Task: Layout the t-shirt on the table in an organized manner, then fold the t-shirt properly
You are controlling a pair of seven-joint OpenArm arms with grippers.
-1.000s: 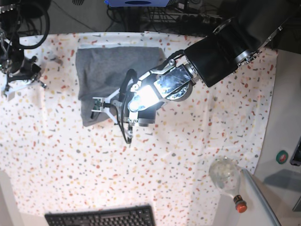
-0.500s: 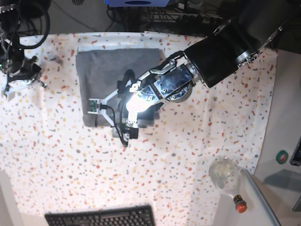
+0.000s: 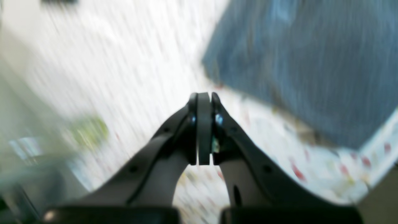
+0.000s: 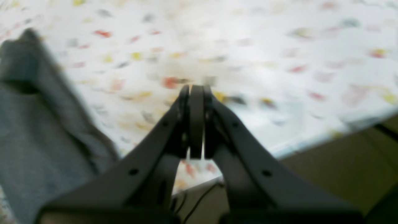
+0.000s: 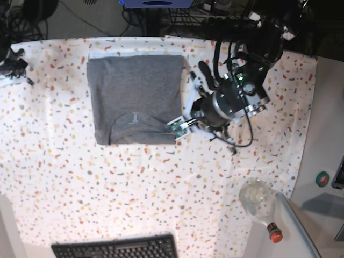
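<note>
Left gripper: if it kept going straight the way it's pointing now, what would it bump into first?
Probably the table. In the blurred wrist view the shut left gripper aims at speckled cloth just beside the folded t-shirt, passing its corner rather than meeting it. Depth is unclear.

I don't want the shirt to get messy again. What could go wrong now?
The left gripper, shut and empty, is already up and clear of the folded t-shirt; pulling away, it is unlikely to snag the edge and spoil the fold. A bottle stands near the table's edge, so a wide swing by that arm could knock it over.
</note>
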